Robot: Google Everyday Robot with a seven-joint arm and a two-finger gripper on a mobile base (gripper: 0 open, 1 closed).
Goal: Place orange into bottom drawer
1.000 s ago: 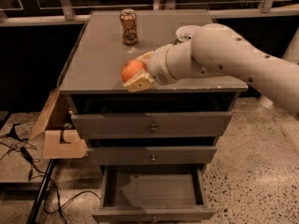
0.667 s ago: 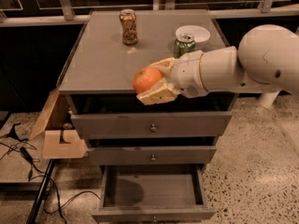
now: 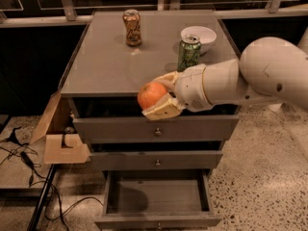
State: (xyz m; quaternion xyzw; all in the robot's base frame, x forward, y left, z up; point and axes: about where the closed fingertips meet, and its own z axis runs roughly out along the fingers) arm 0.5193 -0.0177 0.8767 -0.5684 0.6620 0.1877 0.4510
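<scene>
My gripper (image 3: 155, 96) is shut on the orange (image 3: 150, 95), a round orange fruit, and holds it in the air just in front of the cabinet's top edge, above the drawers. The arm comes in from the right. The bottom drawer (image 3: 158, 219) of the grey cabinet is pulled out and open, directly below the orange; its inside looks bare. The two upper drawers (image 3: 155, 129) are shut.
On the cabinet top (image 3: 106, 66) stand an orange-brown can (image 3: 132, 28), a green can (image 3: 189, 52) and a white bowl (image 3: 204, 33). An open cardboard box (image 3: 60, 136) sits at the cabinet's left, with cables (image 3: 29, 162) on the floor.
The gripper with the orange has moved from over the cabinet top out past its front edge and slightly lower. The arm has drawn back, uncovering the green can and the bowl.
</scene>
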